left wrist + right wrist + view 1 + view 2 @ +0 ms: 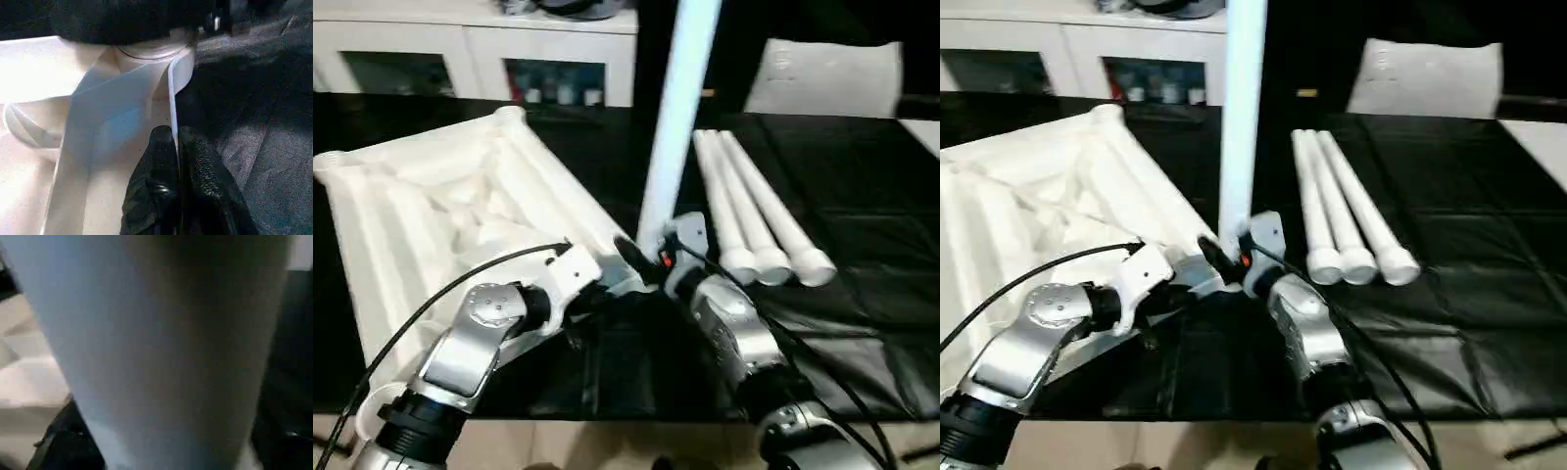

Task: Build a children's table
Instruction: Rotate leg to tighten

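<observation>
Left gripper (177, 161) is pinched tight on the thin edge wall of the table top (421, 211), one black finger each side of it, right by the near right corner socket (156, 54). You get that detail from the left wrist cam; from the head cams it's just the arm reaching in at that corner.

Right gripper (646, 257) is at the foot of the upright leg (677, 108) w/ the leg standing up from that same corner, leaning a bit right. Can't tell if its fingers are clamped or apart, tbh; the right wrist cam has the pale leg right up against it.

Table top lies upside down on the black-covered table (862, 186), left side, ribs showing, all white. Three spare legs (754, 211) lie side by side to the right, fat ends toward the near side. White cabinet (480, 54) at the far wall.
</observation>
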Controlling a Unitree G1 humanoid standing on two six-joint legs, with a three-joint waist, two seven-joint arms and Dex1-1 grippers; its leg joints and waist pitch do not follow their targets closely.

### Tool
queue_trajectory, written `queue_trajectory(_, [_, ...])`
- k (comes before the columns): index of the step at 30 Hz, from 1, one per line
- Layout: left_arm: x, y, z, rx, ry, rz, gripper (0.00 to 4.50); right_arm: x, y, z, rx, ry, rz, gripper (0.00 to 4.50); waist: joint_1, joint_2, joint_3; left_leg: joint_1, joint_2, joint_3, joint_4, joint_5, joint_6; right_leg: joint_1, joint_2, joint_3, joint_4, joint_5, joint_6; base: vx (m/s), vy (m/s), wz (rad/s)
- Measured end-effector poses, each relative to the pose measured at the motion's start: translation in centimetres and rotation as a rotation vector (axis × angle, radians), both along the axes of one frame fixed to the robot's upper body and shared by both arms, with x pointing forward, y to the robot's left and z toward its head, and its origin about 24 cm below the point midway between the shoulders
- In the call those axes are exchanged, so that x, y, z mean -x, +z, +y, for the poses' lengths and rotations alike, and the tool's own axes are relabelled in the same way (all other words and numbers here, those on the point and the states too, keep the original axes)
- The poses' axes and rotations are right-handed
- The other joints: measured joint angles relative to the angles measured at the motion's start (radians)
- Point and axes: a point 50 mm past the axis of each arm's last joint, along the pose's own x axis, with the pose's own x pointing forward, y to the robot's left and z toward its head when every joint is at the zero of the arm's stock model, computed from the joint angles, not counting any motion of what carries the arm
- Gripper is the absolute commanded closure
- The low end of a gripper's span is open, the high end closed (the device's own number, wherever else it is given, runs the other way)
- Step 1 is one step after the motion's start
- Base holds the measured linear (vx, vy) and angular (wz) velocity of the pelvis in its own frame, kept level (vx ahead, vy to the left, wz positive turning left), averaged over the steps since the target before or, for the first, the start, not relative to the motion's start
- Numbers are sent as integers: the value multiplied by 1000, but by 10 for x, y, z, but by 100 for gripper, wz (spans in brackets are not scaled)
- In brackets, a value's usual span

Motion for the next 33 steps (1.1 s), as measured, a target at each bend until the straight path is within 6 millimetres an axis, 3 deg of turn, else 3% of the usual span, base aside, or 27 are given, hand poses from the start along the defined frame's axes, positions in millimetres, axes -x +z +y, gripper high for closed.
queue_trajectory(5, [-1, 0, -2, -5, -51, -28, 450, 13, -6, -15, -10, 16, 18, 53, 18, 11, -4, -4, 3, 0, -3, 0, 0, -1, 1, -3, 1, -1, 4, 0, 0, 0])
queue_trajectory(8, [-3, 0, -2, -10, -73, -44, 450, 20, -5, -24, -16, 29, 12, 36, 22, 16, -6, -14, 3, 1, -1, 0, 0, -5, 1, -3, 1, -1, 4, 0, 0, 0])
queue_trajectory(13, [-8, 0, 2, -20, -105, -51, 450, 46, -12, -47, 30, 93, 41, 5, 21, 19, -6, -15, 4, 1, 2, 0, 0, -4, 1, -3, 1, 0, 5, 0, 0, 0])
queue_trajectory(19, [-11, 0, 13, -42, -172, -45, 450, 53, 7, -59, 98, 197, 5, 5, 18, 21, -6, -15, 6, 1, 7, 1, -1, -4, 2, -4, 1, 3, 7, 0, 0, 0])
queue_trajectory(27, [-4, 0, 22, -32, -339, 19, 450, 56, 34, -75, 189, 329, -22, 5, 28, 20, -7, -15, 6, 1, 10, 1, 3, -4, 1, -4, 2, 4, 6, 0, 0, 0])
queue_trajectory(33, [-1, 1, 24, -48, -462, 59, 450, 55, 42, -76, 234, 479, -11, 5, 35, 19, -7, -15, 6, 1, 14, 1, 3, -4, 0, -4, 6, 4, 6, 0, 0, 0])
